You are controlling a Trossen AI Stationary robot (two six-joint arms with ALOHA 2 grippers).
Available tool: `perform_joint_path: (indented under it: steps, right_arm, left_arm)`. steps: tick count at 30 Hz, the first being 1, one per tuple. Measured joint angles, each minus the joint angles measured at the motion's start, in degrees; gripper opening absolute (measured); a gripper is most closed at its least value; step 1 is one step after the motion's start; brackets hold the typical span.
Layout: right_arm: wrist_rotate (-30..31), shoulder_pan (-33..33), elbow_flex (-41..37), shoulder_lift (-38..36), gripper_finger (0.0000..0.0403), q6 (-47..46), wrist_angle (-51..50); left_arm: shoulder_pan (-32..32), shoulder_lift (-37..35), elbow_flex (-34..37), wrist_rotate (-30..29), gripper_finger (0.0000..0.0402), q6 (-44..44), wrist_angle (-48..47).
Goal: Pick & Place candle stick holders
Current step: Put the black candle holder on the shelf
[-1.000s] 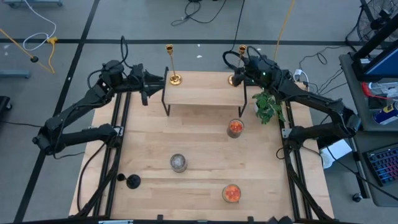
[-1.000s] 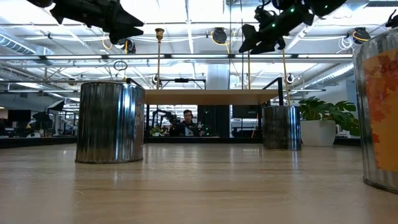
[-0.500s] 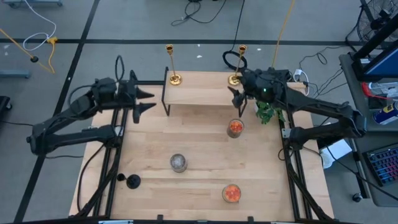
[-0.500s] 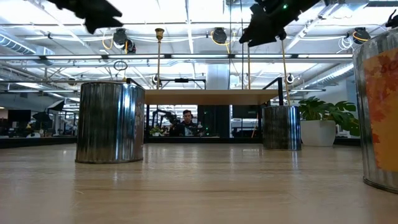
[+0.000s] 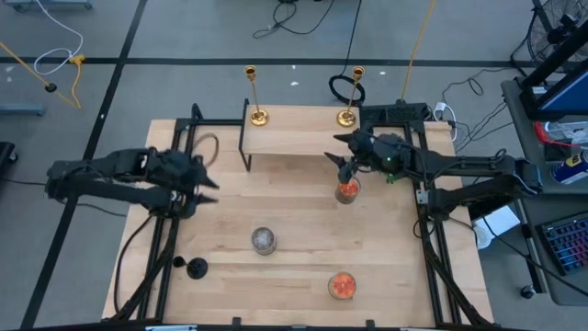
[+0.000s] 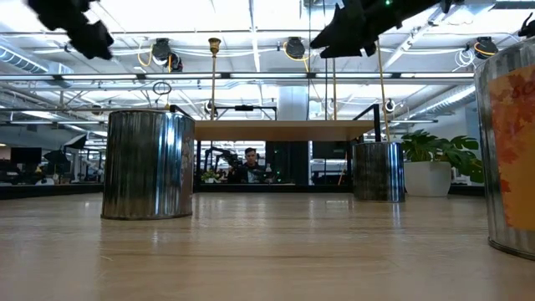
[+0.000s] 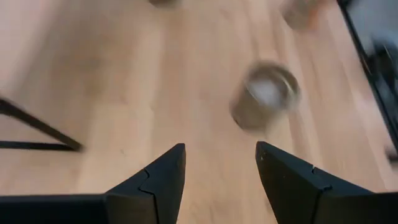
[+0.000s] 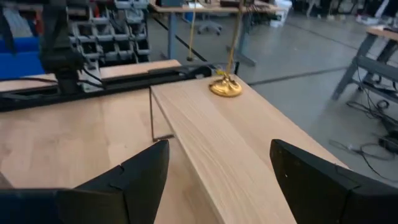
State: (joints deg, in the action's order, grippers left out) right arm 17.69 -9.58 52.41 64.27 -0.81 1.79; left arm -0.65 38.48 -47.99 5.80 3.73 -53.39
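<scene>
Two tall gold candlesticks (image 5: 258,117) (image 5: 346,117) stand by their round bases on a raised wooden shelf (image 5: 299,138) at the far side. A grey glass cup (image 5: 264,241) stands mid-table and shows blurred in the left wrist view (image 7: 266,96). One orange cup (image 5: 347,190) stands near the shelf, another orange cup (image 5: 342,285) near the front edge. A short black candlestick (image 5: 196,268) stands at the near left. My left gripper (image 5: 208,187) is open and empty, left of the grey cup. My right gripper (image 5: 341,160) is open and empty, just beyond the far orange cup.
The shelf stands on thin black legs (image 5: 246,161). The green plant (image 5: 393,175) is mostly hidden under my right arm. In the low view the grey cup (image 6: 149,165) and the near orange cup (image 6: 510,150) stand close to the camera. Bare wood lies between the cups.
Both grippers have drawn back from the shelf toward the table's near edge. My left gripper has gone from beside the shelf's left end to the table's left middle. My right gripper has left the right gold candlestick and now hangs by the far orange cup. No object has moved.
</scene>
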Motion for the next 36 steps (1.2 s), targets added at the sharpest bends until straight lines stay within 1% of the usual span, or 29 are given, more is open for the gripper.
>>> perform_joint_path:
  steps: [4,8,11,14,16,20,22,24,26,30,33,36]
  right_arm:
    - [0.0,0.9,-1.5,0.0,0.0279,0.2,3.3]
    - [0.0,1.5,-1.9,0.0,0.0279,0.2,4.0]
    - [0.0,1.8,-1.9,0.0,0.0279,0.2,3.9]
    - [0.0,2.2,-1.9,0.0,0.0279,0.2,3.9]
    - [-0.1,2.3,-1.9,0.0,0.0279,0.3,3.9]
    - [-0.2,2.3,-1.9,0.0,0.0279,0.4,4.0]
    - [-0.2,2.3,-1.9,0.0,0.0279,0.4,4.0]
    - [-0.2,2.3,-1.9,0.0,0.0279,0.4,4.0]
    - [-0.2,2.3,-1.9,0.0,0.0279,1.1,4.0]
    - [-0.1,2.2,-1.9,0.0,0.0279,2.6,4.0]
    - [-0.1,2.2,-1.9,0.0,0.0279,3.1,4.0]
    - [-0.1,2.2,-1.9,0.0,0.0279,3.1,4.0]
  left_arm:
    - [7.9,1.9,0.0,-1.0,0.0202,1.2,-7.4]
    - [14.6,3.9,0.3,-0.9,0.0202,7.3,-16.2]
    - [19.4,4.5,3.3,2.2,0.0202,13.9,-16.6]
    - [23.9,5.0,8.0,6.2,0.0202,19.0,-11.3]
    - [26.9,5.0,11.6,8.2,0.0202,20.0,-7.3]
    - [31.9,5.0,17.7,10.5,0.0202,21.0,0.9]
    - [34.4,5.0,20.1,12.3,0.0202,22.5,4.6]
    - [36.8,5.0,21.9,12.8,0.02,23.9,8.8]
    - [39.2,5.0,23.5,12.5,0.0192,24.5,14.1]
    - [43.3,5.0,25.8,10.8,0.0158,24.6,23.9]
    - [45.2,5.0,25.9,6.9,0.0132,24.5,27.8]
    - [46.2,5.0,25.9,1.9,0.0108,23.3,29.4]
